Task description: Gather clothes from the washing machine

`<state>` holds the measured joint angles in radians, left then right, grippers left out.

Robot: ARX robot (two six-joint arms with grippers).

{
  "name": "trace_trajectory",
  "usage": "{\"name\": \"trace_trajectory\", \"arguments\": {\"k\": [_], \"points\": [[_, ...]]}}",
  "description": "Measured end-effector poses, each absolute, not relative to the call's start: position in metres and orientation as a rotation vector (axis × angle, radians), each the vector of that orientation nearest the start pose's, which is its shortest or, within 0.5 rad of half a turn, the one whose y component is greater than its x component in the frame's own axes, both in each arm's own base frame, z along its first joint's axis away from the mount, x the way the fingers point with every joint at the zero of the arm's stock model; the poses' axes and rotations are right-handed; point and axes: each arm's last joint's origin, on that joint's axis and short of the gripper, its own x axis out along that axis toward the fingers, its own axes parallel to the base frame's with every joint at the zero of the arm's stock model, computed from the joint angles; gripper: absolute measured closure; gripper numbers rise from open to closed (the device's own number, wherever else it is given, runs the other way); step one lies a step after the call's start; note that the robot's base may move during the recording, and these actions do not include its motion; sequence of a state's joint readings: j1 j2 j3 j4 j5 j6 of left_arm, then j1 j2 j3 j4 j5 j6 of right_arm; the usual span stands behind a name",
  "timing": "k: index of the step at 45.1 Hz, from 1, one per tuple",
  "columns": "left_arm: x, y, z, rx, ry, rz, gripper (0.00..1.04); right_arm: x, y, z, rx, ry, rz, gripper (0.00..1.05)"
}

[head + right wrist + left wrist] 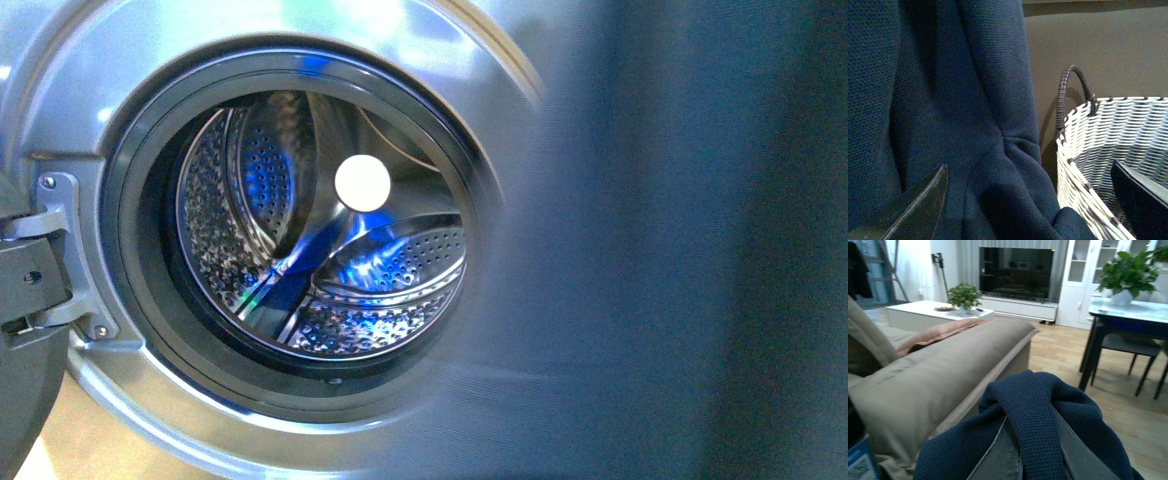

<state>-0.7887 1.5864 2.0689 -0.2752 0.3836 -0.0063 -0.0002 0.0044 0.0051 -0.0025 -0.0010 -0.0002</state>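
The washing machine [300, 60] fills the front view, its porthole open on a bare perforated drum [400, 265]. The clothes [690, 240], a dark navy garment, hang as a blur down the right of that view. In the left wrist view my left gripper [1020, 460] is shut on the clothes [1033, 410], a fold draped over its fingers [998, 455]. In the right wrist view my right gripper [1033, 210] is open, the clothes [948, 100] hanging against one finger [923, 205]; the other finger [1140, 200] is over a basket.
A white wicker basket [1118, 130] with a dark handle [1068, 90] stands beside the hanging garment. The machine's door hinge [45, 255] shows at far left. A beige sofa [938, 370], a dining table [1128, 310] with chairs and a TV unit lie behind the left wrist.
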Motion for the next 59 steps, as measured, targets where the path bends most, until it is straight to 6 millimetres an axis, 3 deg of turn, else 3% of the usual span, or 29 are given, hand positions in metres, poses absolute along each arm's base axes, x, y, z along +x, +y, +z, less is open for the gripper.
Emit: {"name": "trace_trajectory", "arguments": {"k": [5,27,30,35,39,50,59], "points": [[0.204,-0.227,0.556,-0.068,-0.208,-1.236,0.98,0.098,0.0,0.165,0.0,0.001,0.001,0.08],[0.203,-0.228,0.556,-0.072,-0.206,-1.241,0.98,0.098,0.0,0.165,-0.001,0.002,0.001,0.08],[0.203,-0.228,0.556,-0.073,-0.206,-1.241,0.98,0.099,0.0,0.168,0.057,-0.024,0.12,0.08],[0.204,-0.229,0.556,-0.072,-0.204,-1.241,0.98,0.1,-0.008,0.181,0.297,-0.04,0.474,0.08],[0.204,-0.229,0.556,-0.072,-0.204,-1.241,0.98,0.099,-0.011,0.196,0.369,-0.034,0.601,0.08],[0.204,-0.229,0.556,-0.073,-0.204,-1.242,0.98,0.106,-0.017,0.218,0.339,-0.057,0.684,0.08],[0.204,-0.229,0.556,-0.075,-0.202,-1.241,0.98,0.139,-0.029,0.221,0.301,-0.052,0.651,0.08]]}}
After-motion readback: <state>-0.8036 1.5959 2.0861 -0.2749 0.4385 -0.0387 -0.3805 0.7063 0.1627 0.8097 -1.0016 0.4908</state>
